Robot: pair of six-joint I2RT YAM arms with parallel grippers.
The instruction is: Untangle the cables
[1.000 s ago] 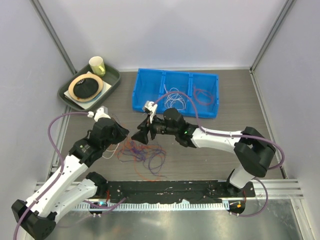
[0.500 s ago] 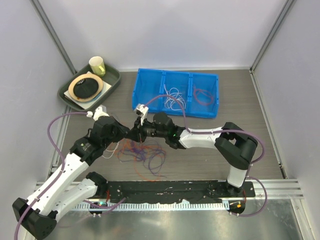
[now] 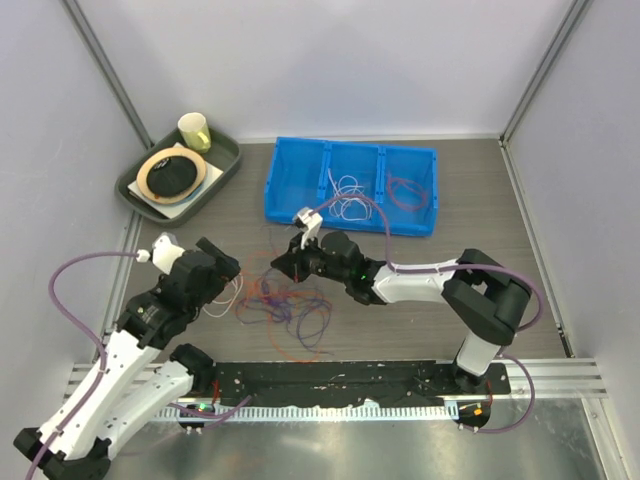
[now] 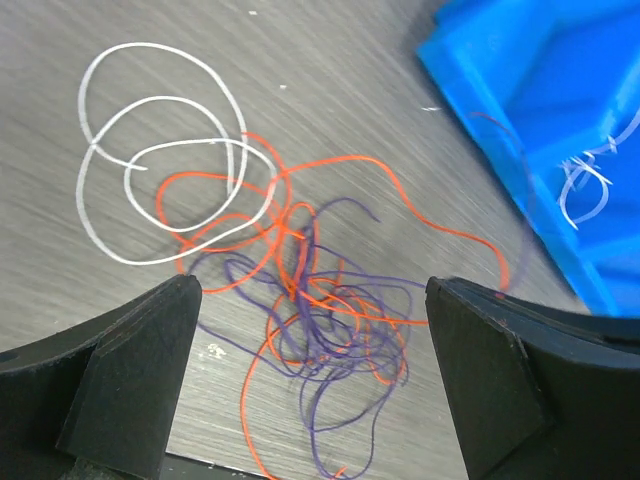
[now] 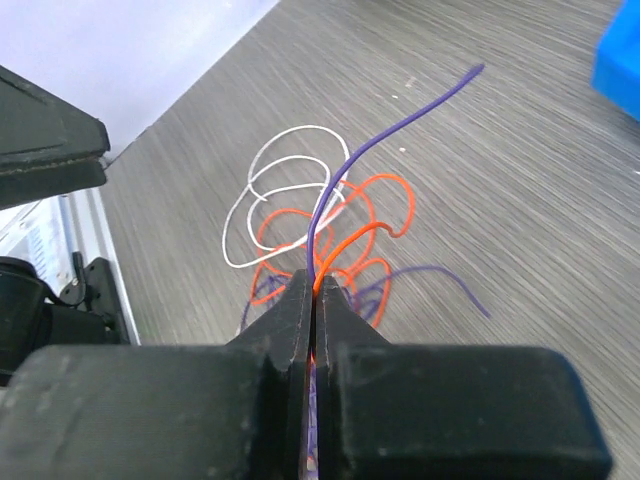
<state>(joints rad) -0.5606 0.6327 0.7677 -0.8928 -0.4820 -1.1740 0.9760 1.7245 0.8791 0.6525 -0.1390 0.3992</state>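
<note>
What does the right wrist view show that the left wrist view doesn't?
Right wrist only: the right gripper shut on a purple cable and an orange cable. Left wrist only: the left gripper open above the tangle, and white cables inside the blue bin. Both: the looped white cable.

Matt wood-grain table (glossy plastic bin)

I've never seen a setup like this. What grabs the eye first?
The messy knot of orange, purple and white cables in the middle of the table. The right arm's jaws are pinched shut on a purple strand and an orange one from it, while the left arm's jaws gape wide open close by. Behind sits a bright blue bin holding more cables.
</note>
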